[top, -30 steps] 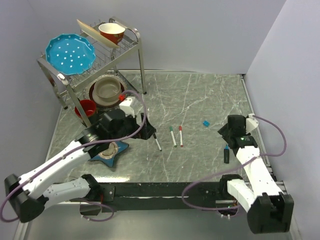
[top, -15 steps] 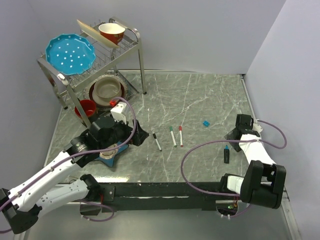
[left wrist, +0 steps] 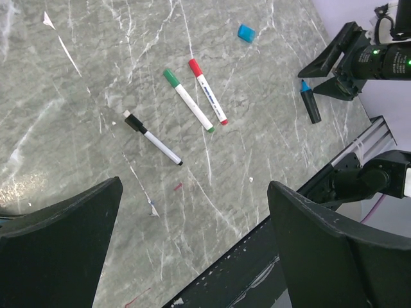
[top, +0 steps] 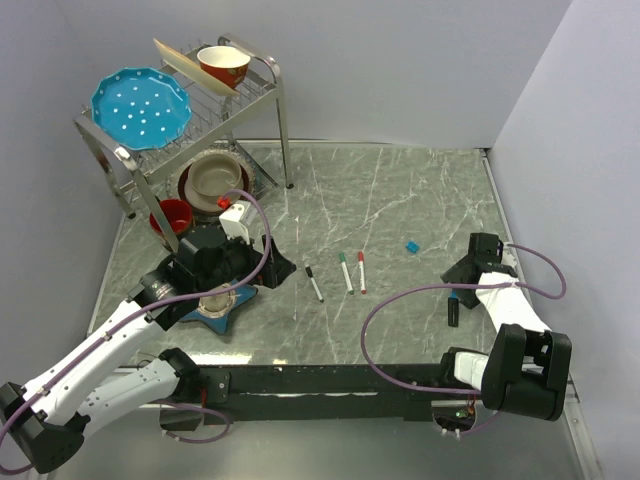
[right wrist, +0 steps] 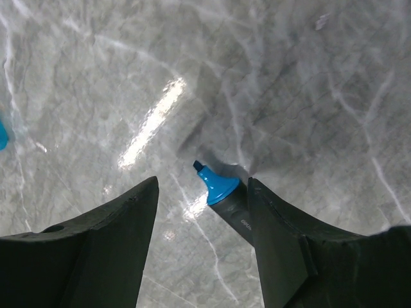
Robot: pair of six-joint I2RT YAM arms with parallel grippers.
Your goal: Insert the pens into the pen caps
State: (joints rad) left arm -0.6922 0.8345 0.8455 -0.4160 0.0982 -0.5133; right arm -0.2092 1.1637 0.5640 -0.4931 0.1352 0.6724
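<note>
The right gripper is low over the marble table with its jaws partly apart, and it grips nothing. Its 2 fingers straddle the blue tip of the dark pen, which lies flat on the surface. In the wrist view the barrel runs close under the inner edge of the right-hand finger, and whether it touches that finger cannot be told. Seen from above, this pen lies near the table's right edge, tip pointing away from the arm bases, with the gripper at its far end. A loose blue cap sits on the marble beyond and to the left of that gripper, apart from the dark pen. Further left, around the middle of the table, lie 3 white pens. The red pen and the green pen are just beside each other and nearly parallel. The black pen lies near them on the left, angled a little differently. Each shows a coloured piece on its far end and a small coloured tip at its near end. The left gripper hangs above the table to the left of these 3, jaws spread wide and empty, touching nothing. Under its arm lies a blue star-shaped dish, and behind it stands a wire rack carrying a blue plate.
</note>
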